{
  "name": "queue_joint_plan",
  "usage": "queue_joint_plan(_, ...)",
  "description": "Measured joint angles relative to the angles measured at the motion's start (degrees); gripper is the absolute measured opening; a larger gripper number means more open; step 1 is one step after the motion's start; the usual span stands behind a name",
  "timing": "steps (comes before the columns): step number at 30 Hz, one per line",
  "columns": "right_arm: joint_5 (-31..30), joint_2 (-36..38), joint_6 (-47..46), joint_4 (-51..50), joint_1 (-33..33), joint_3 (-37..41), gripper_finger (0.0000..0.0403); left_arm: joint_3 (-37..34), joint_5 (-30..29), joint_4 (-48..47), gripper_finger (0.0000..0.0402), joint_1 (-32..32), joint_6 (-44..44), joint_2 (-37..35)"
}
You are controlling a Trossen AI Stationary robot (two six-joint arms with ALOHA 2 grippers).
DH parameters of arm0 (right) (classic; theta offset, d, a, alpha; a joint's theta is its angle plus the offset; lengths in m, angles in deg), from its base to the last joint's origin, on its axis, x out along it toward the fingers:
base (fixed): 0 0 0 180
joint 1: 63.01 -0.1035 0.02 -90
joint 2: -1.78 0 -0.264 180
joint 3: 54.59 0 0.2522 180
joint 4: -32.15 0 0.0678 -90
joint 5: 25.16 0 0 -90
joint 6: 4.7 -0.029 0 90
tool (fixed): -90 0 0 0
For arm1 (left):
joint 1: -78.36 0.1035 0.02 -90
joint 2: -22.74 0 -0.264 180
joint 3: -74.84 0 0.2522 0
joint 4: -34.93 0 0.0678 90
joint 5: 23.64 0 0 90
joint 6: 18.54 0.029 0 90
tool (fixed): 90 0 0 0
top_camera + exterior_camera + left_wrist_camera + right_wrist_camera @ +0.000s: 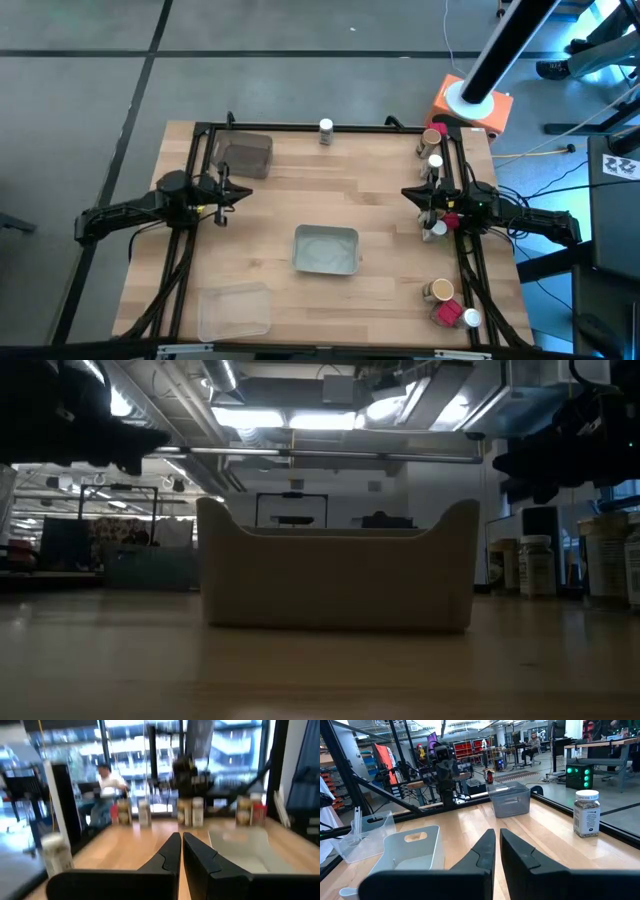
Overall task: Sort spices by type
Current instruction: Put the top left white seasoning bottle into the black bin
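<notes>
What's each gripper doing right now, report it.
Left gripper: shut, holding nothing.
Right gripper: shut, holding nothing.

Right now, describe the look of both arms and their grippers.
Both arms are dark, slim and jointed, with cables running along them. The left gripper and the right gripper each have two matte black, flat, wedge-shaped fingers tapering to narrow tips. A red patch shows near the right arm's wrist in the high view.

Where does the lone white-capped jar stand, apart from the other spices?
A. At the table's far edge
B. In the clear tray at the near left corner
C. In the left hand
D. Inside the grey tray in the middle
A: the jar stands alone at the far edge, while the grey tray holds nothing.
</notes>
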Motion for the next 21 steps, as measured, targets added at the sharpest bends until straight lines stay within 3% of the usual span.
queue_joint_plan(10, 0.0, 0.0, 0.0, 0.5, 0.0, 0.0, 0.0028, 0.0, -2.1, 11.4, 0.0011, 0.0, -16.4, 0.0)
queue_joint_plan(16, -3.7, 0.0, 0.6, 2.8, 0.0, 0.0, 0.0028, 0.1, -8.0, 12.3, 0.0011, 0.0, -18.8, 0.0)
queue_joint_plan(21, -6.6, 0.0, 0.6, 5.4, 0.0, 0.0, 0.0028, 1.9, -9.2, 12.5, 0.0011, 0.0, -18.0, 2.1)
